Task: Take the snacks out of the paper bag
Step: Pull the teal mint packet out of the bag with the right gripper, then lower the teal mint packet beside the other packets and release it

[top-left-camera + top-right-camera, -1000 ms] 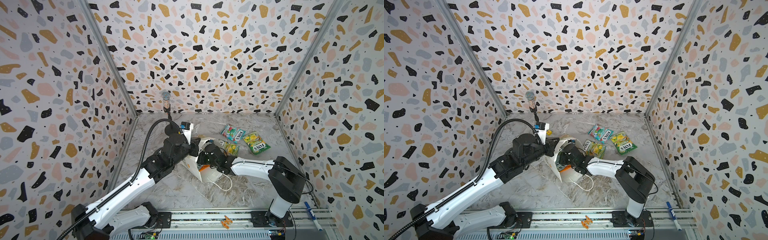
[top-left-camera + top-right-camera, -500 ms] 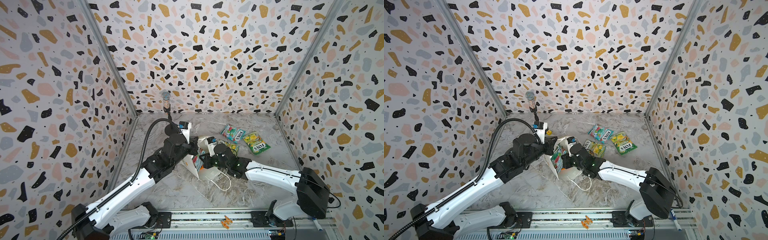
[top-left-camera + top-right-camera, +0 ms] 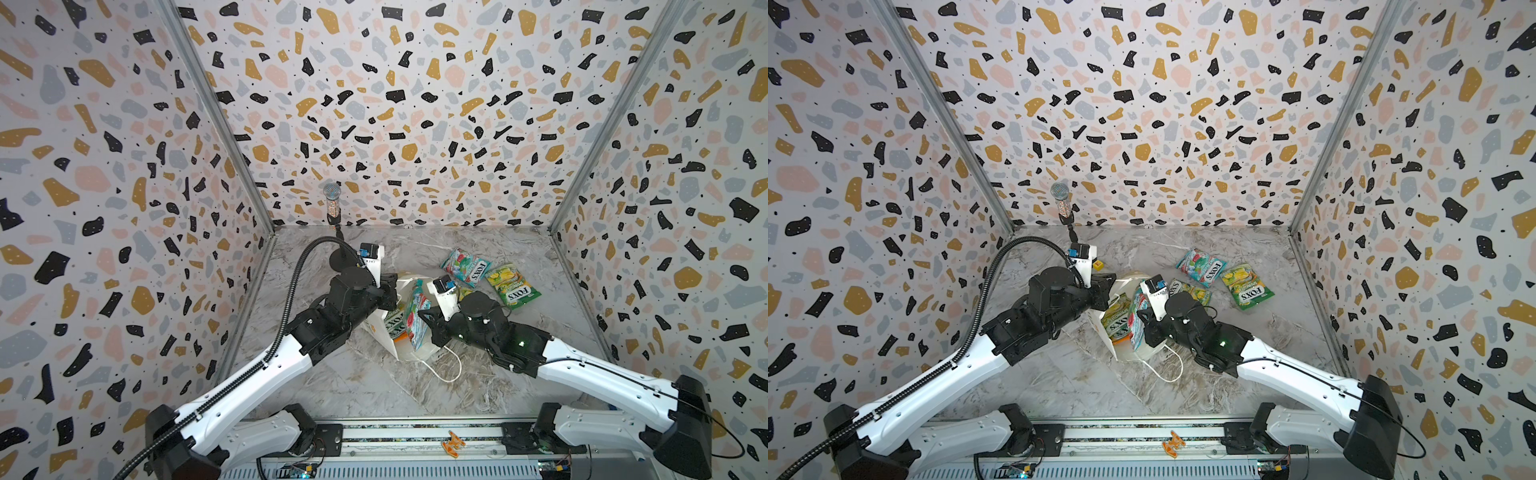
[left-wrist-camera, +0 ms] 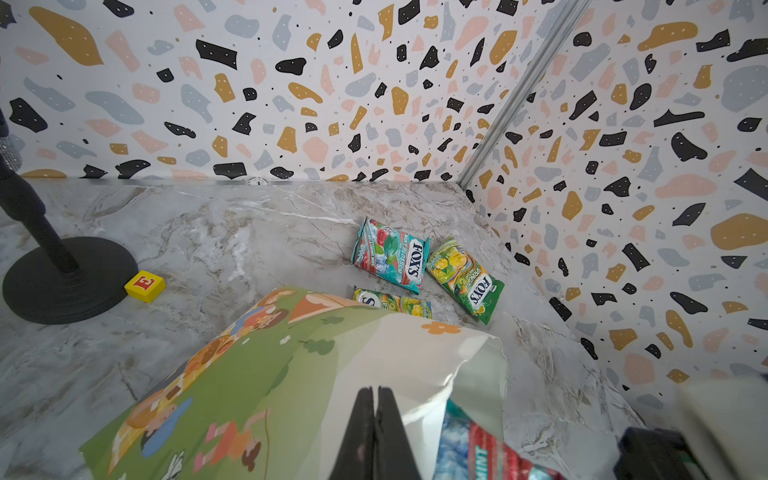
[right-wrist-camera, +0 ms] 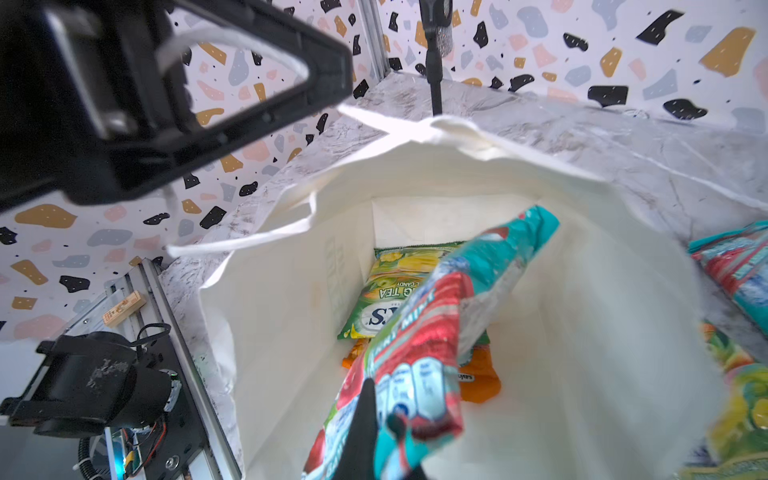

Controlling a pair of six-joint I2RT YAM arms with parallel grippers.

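At paper bag [image 5: 291, 311] mouth, teal packet [image 5: 415, 353] pinched between right jaws; left jaws clenched on bag rim

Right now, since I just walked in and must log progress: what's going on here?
The left gripper is shut on the bag, holding its mouth open. The right gripper is shut on a teal packet at the bag's mouth. Three more lie on the table: a teal one, a green one, another green. A green packet and an orange packet are inside.
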